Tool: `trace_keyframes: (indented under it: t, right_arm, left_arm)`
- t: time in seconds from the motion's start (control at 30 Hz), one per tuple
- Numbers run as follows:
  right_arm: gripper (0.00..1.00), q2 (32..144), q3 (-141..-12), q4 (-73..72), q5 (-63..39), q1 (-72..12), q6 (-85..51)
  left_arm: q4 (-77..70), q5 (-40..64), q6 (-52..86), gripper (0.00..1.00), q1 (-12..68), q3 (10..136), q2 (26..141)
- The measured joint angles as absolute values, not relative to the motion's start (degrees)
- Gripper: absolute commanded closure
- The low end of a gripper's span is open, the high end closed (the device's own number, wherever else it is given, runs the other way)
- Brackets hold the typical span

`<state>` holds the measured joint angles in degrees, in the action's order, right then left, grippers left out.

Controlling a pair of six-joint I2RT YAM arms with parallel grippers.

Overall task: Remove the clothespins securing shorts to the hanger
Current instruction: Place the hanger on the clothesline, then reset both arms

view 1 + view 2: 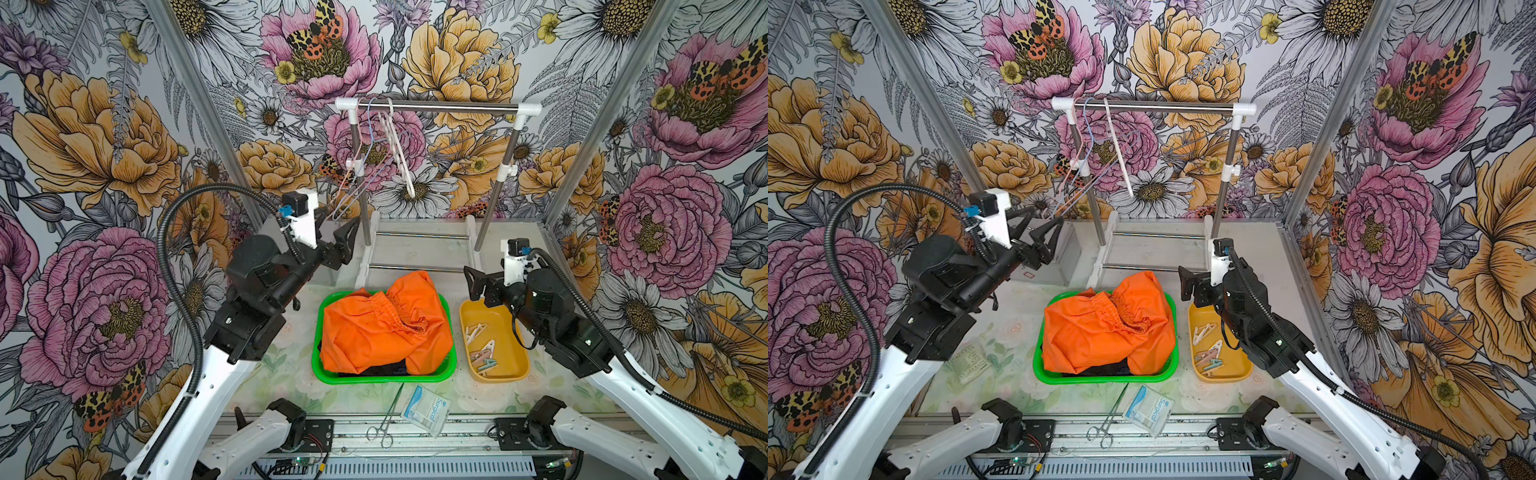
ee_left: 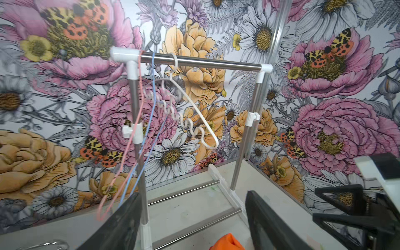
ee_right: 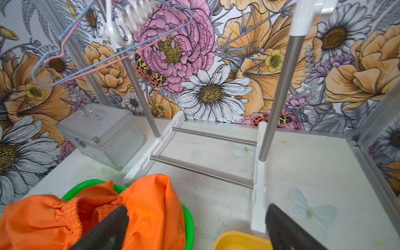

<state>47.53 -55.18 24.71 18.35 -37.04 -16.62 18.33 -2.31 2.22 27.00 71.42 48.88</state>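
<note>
Orange shorts (image 1: 386,324) (image 1: 1108,328) lie bunched in a green basket (image 1: 320,361), with dark fabric (image 1: 382,370) under them. Several clothespins (image 1: 482,343) (image 1: 1208,347) lie in a yellow tray (image 1: 513,365). A white hanger (image 1: 399,153) (image 2: 194,108) and thin blue and pink wire hangers (image 3: 58,60) hang bare on the rack's rail (image 1: 436,108). My left gripper (image 1: 338,232) (image 2: 192,216) is open and empty, raised left of the rack. My right gripper (image 1: 478,286) (image 3: 197,220) is open and empty above the tray's far end, next to the basket.
Steel forceps (image 1: 384,419) and a white "Surgical" packet (image 1: 426,409) lie at the table's front edge. A metal case (image 3: 104,134) stands at the back left beside the rack's base. Another packet (image 1: 969,363) lies under the left arm.
</note>
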Motion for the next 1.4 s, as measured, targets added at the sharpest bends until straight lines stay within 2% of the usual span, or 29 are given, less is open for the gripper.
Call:
trace_keyframes:
  t: [0.2,0.37,0.53,0.63,0.87,1.13,1.4]
  right_arm:
    - [0.0,43.7,-50.9,24.6,26.0,-36.6,-14.9]
    - [0.0,43.8,-47.6,24.7,33.7,-35.8,-15.4]
    - [0.0,46.5,-44.4,24.3,41.1,-33.6,-16.3]
    - [0.0,48.6,-42.2,23.4,43.2,-31.4,-16.8]
    - [0.0,48.3,-34.8,16.0,42.1,-23.9,-16.7]
    - [0.0,46.2,-24.1,0.2,37.7,-17.6,-13.8]
    - [0.0,50.8,-18.3,-14.6,32.7,-12.5,-10.1]
  left_arm:
    - [19.6,-14.2,2.9,0.01,22.9,61.8,37.3]
    - [19.6,-17.1,5.9,0.01,14.7,51.3,36.3]
    - [15.6,-14.9,10.2,0.01,4.6,40.4,37.7]
    - [10.9,-13.8,10.9,0.01,1.9,34.9,38.8]
    - [-3.6,-9.9,10.5,0.01,-1.2,26.5,45.3]
    - [-19.2,-6.2,6.4,0.01,-4.4,19.5,53.7]
    - [-36.5,-0.5,2.9,0.01,-5.2,15.4,65.1]
